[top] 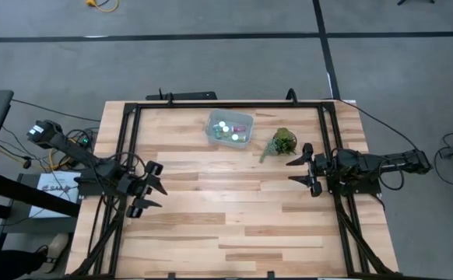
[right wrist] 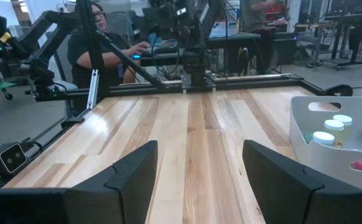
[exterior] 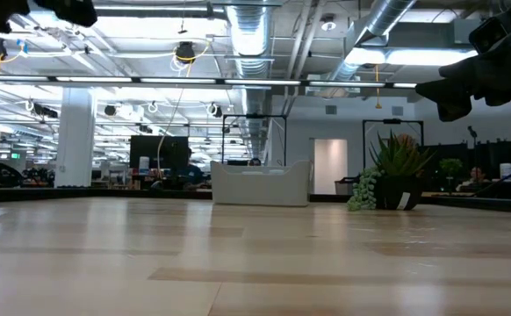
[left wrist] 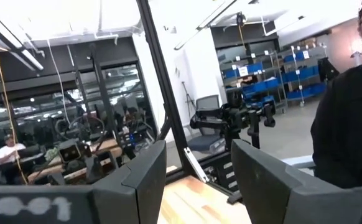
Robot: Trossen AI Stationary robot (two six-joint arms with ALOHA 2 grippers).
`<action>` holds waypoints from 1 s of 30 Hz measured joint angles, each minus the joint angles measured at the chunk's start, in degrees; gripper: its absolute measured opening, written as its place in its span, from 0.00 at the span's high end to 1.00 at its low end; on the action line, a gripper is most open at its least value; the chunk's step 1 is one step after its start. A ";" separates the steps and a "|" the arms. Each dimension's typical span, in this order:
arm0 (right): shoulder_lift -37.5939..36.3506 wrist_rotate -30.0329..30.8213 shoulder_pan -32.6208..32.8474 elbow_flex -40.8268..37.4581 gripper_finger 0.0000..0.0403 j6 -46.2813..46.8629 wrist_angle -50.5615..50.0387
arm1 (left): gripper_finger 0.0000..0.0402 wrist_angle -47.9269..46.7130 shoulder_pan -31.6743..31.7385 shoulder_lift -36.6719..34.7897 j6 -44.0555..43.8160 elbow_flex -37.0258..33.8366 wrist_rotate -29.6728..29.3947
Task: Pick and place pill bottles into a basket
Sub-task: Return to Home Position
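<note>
The basket [top: 230, 128] is a pale translucent bin standing on its base on the table's far middle; it also shows in the low view [exterior: 261, 183] and the right wrist view [right wrist: 330, 140]. Several white-capped pill bottles [top: 225, 126] lie inside it [right wrist: 333, 127], some pink or green. My left gripper [top: 153, 189] is open and empty at the table's left side, above the surface. My right gripper [top: 302, 166] is open and empty at the right side, near the green leafy clump [top: 282, 142].
The green leafy clump in a dark pot [exterior: 394, 180] stands right of the basket. A black frame [top: 226, 103] runs around the table. People sit beyond the table in the wrist views [right wrist: 100, 46]. Bare wood [top: 226, 210] fills the middle and near part.
</note>
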 joint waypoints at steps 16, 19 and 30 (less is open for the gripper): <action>0.01 0.00 0.00 0.00 0.43 0.02 0.00 | 0.58 -20.17 -0.06 -20.17 2.56 -2.66 -0.45; 0.01 0.00 0.00 0.01 0.43 0.02 0.00 | 0.58 -26.36 -0.06 -26.92 2.60 -2.66 -1.05; 0.02 -0.02 0.00 0.02 0.43 0.00 -0.04 | 0.58 -40.66 -0.03 -38.08 1.01 -2.62 -7.90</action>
